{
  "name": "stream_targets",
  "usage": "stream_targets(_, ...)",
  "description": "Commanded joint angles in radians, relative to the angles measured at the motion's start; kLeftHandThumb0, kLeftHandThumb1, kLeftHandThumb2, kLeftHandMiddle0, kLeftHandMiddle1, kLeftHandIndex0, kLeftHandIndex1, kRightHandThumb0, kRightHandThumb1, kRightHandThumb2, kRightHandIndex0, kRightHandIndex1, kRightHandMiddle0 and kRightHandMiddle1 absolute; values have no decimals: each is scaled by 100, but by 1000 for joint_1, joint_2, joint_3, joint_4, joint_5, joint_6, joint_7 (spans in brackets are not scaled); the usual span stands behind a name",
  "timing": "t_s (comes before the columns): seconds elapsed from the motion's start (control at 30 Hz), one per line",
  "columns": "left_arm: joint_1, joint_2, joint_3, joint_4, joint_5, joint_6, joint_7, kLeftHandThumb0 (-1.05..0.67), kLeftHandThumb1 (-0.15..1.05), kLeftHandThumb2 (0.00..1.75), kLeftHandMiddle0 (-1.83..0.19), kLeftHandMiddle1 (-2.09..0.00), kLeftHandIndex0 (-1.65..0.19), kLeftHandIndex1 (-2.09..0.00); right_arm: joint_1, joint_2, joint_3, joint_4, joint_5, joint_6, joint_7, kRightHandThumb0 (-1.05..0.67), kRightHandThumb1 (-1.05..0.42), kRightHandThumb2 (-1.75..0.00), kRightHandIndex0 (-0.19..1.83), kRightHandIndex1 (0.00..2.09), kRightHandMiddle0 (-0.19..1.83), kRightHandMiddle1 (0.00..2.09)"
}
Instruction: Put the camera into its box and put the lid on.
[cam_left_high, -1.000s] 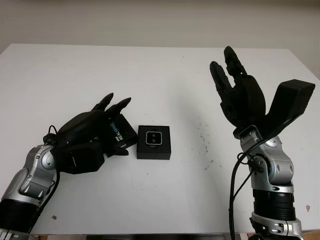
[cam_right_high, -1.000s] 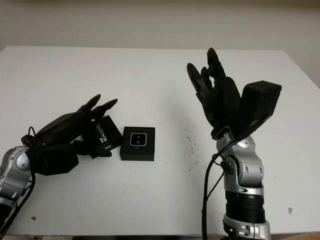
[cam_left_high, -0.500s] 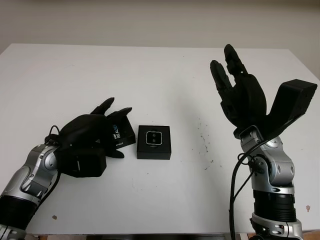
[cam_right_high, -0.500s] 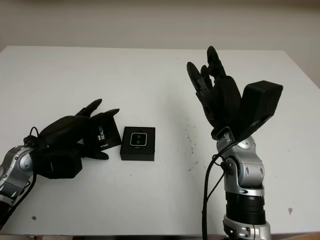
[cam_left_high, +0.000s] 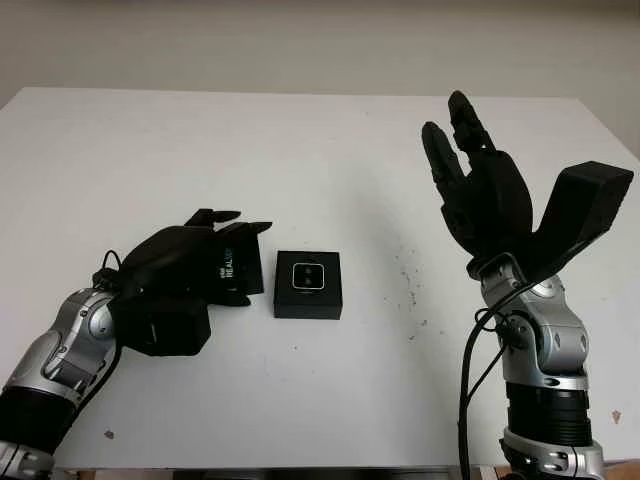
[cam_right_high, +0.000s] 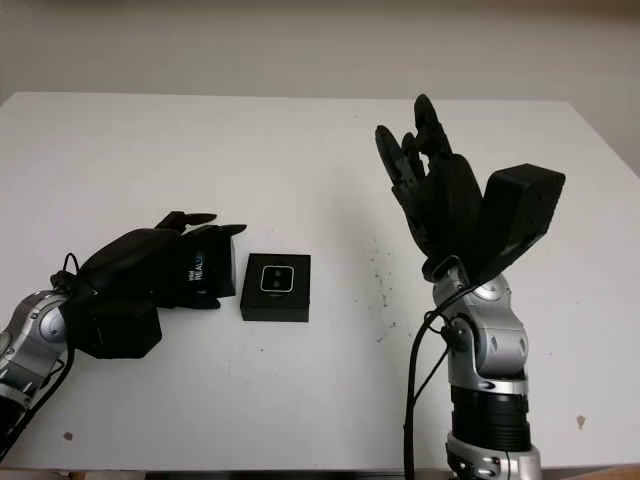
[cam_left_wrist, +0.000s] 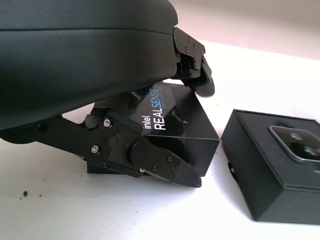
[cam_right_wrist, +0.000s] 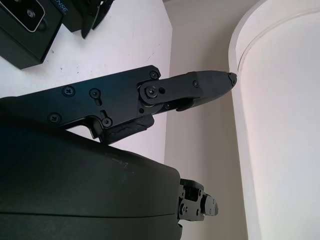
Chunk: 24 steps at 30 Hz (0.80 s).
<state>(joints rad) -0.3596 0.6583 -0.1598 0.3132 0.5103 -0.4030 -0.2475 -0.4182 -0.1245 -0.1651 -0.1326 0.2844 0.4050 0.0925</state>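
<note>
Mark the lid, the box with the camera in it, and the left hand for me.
lid (cam_left_wrist: 172, 112), left wrist view, on its printed top face.
box (cam_left_high: 308, 285), left eye view, on its front rim below the camera.
left hand (cam_left_high: 185, 265), left eye view, on the back of the hand, closed on the lid.

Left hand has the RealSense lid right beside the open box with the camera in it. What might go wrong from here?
1. The left hand grips the lid tilted, one edge low near the table; it may go on skewed and jam on the box rim.
2. The lid sits very close to the box's side, so any sideways move could shove the box and the camera inside it.
3. The right hand is open and raised far off, so nothing steadies the box.
</note>
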Motion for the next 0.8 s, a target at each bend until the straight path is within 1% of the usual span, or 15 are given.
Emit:
stream_targets(0.0,-7,-3,-14,23,1,-3,-2,-15,105,9,-17,-163,-30,-120,4,0,1,-13,-2,-13,-1,-61,-105,-19,-14,5,-10,5)
stream_targets(0.13,-14,1,-18,38,-9,-4,-23,-15,104,6,-16,-182,-32,-125,6,-1,2,-19,0,-5,-2,-60,-105,-20,-12,6,-9,6)
stream_targets(0.37,-22,2,-15,41,-27,8,-50,-16,101,5,-22,-170,-30,-130,11,-7,5,-9,-3,-27,21,-58,-105,-23,-15,5,-11,4)
stream_targets(0.4,-21,2,-13,34,-24,16,-48,-16,101,5,-21,-172,-30,-132,12,-5,4,-8,-2,-28,22,-57,-105,-23,-15,5,-12,4)
stream_targets(0.47,-23,3,-8,22,-20,33,-41,-16,102,5,-14,-183,-26,-136,14,2,1,-16,-2,-15,9,-57,-105,-23,-14,5,-10,5)
stream_targets(0.57,-29,7,1,9,-29,45,-40,-14,101,5,-15,-186,-27,-137,15,7,1,-23,4,-6,-2,-55,-105,-23,-12,6,-9,6)
stream_targets(0.67,-35,11,25,-25,-77,68,-71,-13,101,5,-18,-171,-25,-135,18,6,6,-22,-1,-14,0,-55,-105,-24,-13,6,-11,5)
stream_targets(0.77,-44,19,47,-75,-119,92,-107,-16,100,5,-22,-162,-26,-138,20,13,5,-28,3,0,-12,-54,-105,-24,-12,6,-9,6)
